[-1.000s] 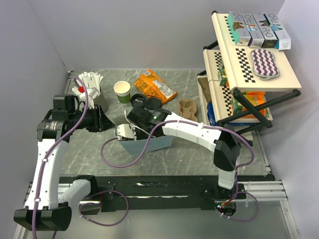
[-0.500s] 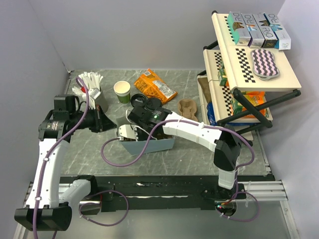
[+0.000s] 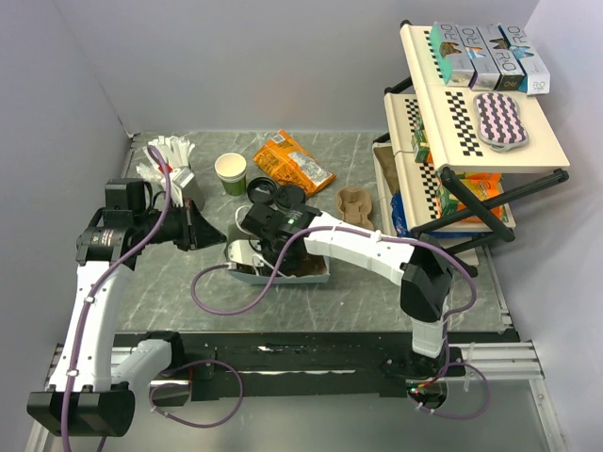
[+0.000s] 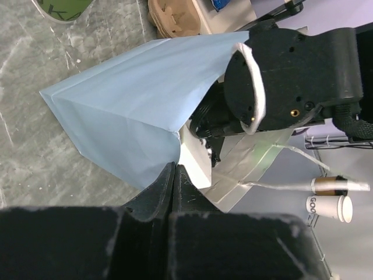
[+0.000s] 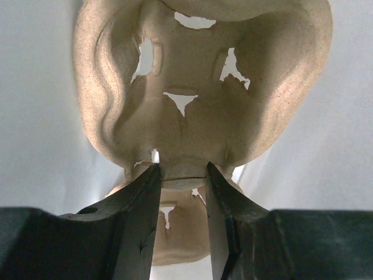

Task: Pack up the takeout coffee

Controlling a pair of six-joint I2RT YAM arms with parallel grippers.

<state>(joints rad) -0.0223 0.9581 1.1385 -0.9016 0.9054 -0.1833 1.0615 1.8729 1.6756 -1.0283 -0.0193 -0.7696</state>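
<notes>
Closing over the last second, the left end effector (image 4: 173, 170) is now pinching shut on what looks like the rim of the blue paper bag (image 4: 134, 105), and the bag is now showing its mouth rather than its side. The right end effector (image 5: 180, 172) is reaching inside, clamping narrowly on the centre tab of a pulp cup carrier (image 5: 192, 87). The takeout coffee (image 3: 262, 192) is standing on the surface just beyond the bag, toward the far edge, not yet packed. Seating the carrier well is likely calling for a level push to the bag floor while the left side is holding the mouth taut.
</notes>
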